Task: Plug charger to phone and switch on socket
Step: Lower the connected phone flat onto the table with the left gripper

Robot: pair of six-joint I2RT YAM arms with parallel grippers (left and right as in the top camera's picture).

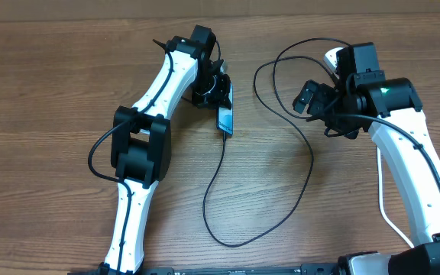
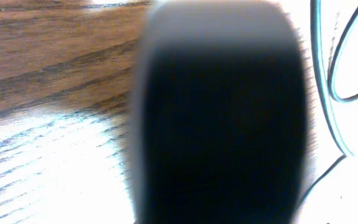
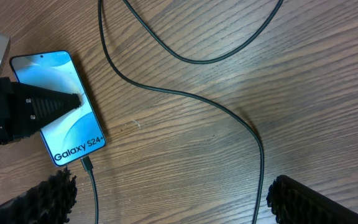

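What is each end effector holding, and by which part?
One thing is gripped. The left end effector is shut, holding the slim light-blue smartphone; the right end effector is open and empty.

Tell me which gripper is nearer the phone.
Left. The left gripper is shut, holding the phone. The right gripper hangs open, well off to the phone's right.

Robotics lab setup: two white arms (image 1: pixel 159 84) at a wood-grain table (image 1: pixel 44 84).
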